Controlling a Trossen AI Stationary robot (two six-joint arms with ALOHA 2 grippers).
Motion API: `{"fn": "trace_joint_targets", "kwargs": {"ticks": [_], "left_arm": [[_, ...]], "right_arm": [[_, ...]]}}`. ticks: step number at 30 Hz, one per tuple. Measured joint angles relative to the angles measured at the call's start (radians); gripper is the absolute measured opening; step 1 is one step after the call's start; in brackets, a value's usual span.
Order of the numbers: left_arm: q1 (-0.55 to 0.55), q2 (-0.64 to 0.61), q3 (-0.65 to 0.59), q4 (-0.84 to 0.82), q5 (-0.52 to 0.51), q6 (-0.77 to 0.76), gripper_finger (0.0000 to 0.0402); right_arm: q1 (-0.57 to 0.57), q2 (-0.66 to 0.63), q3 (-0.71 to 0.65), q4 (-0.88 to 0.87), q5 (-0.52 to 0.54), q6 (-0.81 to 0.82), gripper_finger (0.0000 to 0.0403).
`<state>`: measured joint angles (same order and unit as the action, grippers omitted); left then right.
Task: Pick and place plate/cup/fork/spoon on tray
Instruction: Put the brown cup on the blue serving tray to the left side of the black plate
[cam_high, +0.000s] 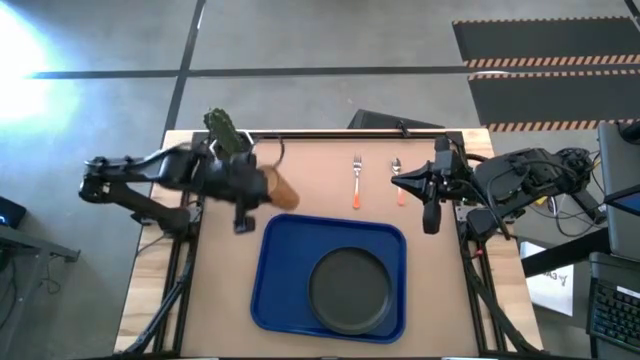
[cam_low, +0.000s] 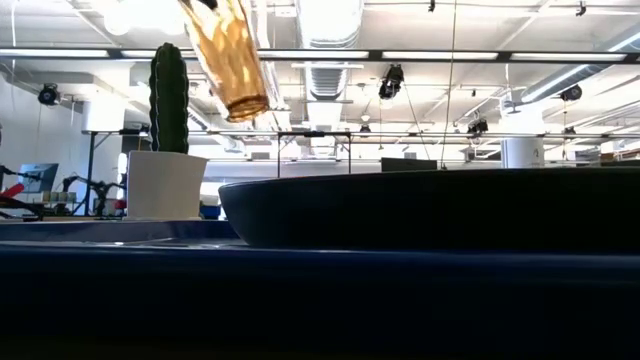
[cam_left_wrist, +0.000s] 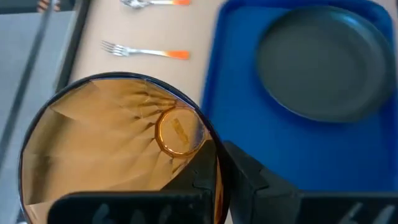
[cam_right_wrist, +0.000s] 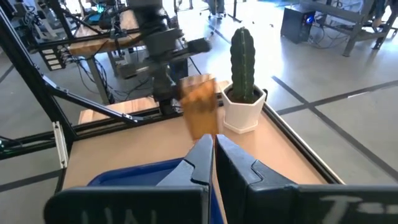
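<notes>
My left gripper holds the amber cup in the air above the table, just beyond the blue tray's far left corner. In the low view the cup hangs high and tilted. The dark plate lies on the tray's right half. The fork and the spoon lie flat on the table beyond the tray. My right gripper is shut and empty, above the spoon, with its fingers pointing toward the table's left. My left gripper pinches the cup's wall at the rim, one finger inside the cup and one outside. The fingers run along the cup from its open end. The cup is lifted clear and tilted, its base lowest.
A white pot with a green cactus stands at the table's far left, close behind the left gripper. The tray's left half is bare blue. The table's black rails run along its far and side edges.
</notes>
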<state>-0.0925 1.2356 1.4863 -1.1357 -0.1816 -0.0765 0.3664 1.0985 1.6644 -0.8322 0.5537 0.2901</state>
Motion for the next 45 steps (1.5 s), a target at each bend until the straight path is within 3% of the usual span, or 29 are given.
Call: {"fn": "trace_joint_targets", "kwargs": {"ticks": [7, 13, 18, 25, 32, 45], "left_arm": [[-0.166, 0.059, -0.089, -0.003, 0.0, -0.131, 0.0001], [-0.184, 0.142, -0.182, 0.047, 0.12, -0.187, 0.0], [-0.185, 0.186, -0.214, 0.175, 0.158, -0.18, 0.0], [-0.182, 0.229, -0.219, 0.203, 0.134, -0.172, 0.0], [-0.181, 0.263, -0.222, 0.202, 0.041, -0.153, 0.0], [-0.176, 0.285, -0.223, 0.203, 0.041, -0.179, 0.0003]], "right_arm": [[0.0, 0.0, 0.0, 0.0, 0.0, -0.003, 0.0009], [0.0, 0.0, 0.0, 0.0, -0.001, -0.002, 0.0009], [0.0, 0.0, 0.0, -0.001, -0.001, -0.003, 0.0009], [0.0, 0.0, 0.0, -0.007, -0.008, -0.003, 0.0009], [0.0, 0.001, 0.0, -0.033, -0.011, -0.003, 0.0009], [0.0, 0.001, 0.0, -0.032, -0.011, -0.003, 0.0009]]}}
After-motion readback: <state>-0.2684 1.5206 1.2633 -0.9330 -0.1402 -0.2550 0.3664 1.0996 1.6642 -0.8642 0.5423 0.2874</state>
